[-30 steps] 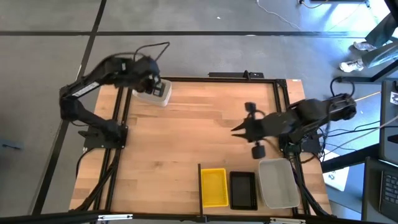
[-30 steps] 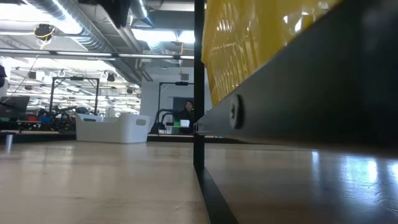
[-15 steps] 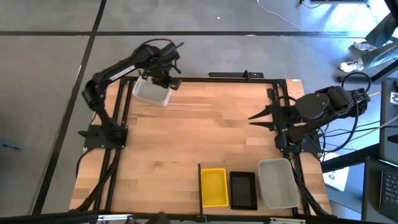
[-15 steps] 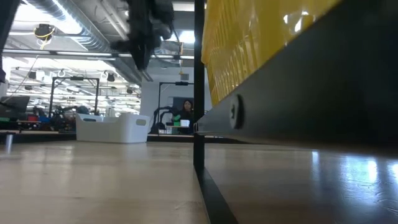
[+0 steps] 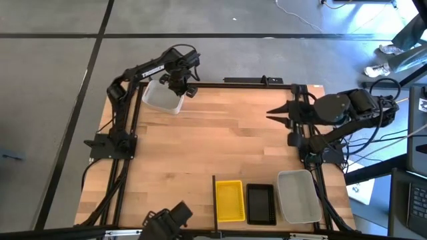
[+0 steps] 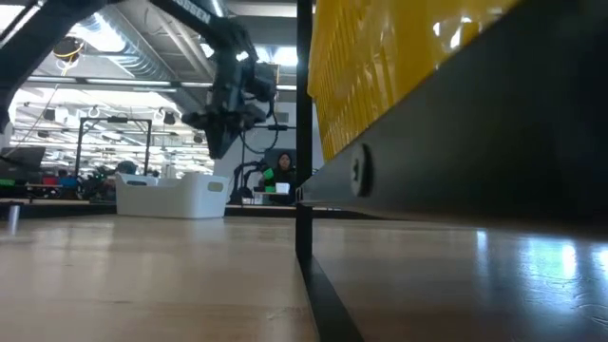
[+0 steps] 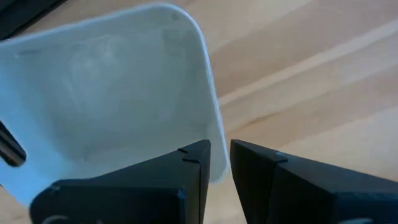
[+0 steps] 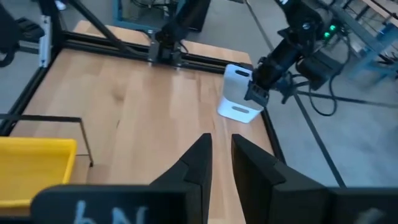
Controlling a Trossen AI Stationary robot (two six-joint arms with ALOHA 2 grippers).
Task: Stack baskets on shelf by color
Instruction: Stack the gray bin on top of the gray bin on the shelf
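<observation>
**Inventory: baskets, surface and my two sets of fingers**

- Left gripper [image 5: 175, 79]: I am hovering over the far left corner of the surface [image 5: 213, 143], above the inner rim of the translucent grey-white basket [image 5: 162, 99]. My fingers [image 7: 194, 163] are sitting nearly closed with only a thin gap between them, gripping nothing.
- Translucent grey-white basket: it is sitting upright at the far left corner, apart from the others; in the low view it is showing as a white bin [image 6: 171, 195] far across the wood.
- Right gripper [image 5: 272, 115]: I am hanging above the right edge, pointing inward. My fingers [image 8: 199, 158] are standing close together, empty.
- Near edge, left to right: yellow basket [image 5: 229, 199], black basket [image 5: 260, 203], second grey-white basket [image 5: 298, 195], sitting side by side, right of a thin dark divider [image 5: 214, 198].
- Background: a person [image 6: 282, 168] is sitting well beyond the surface.
</observation>
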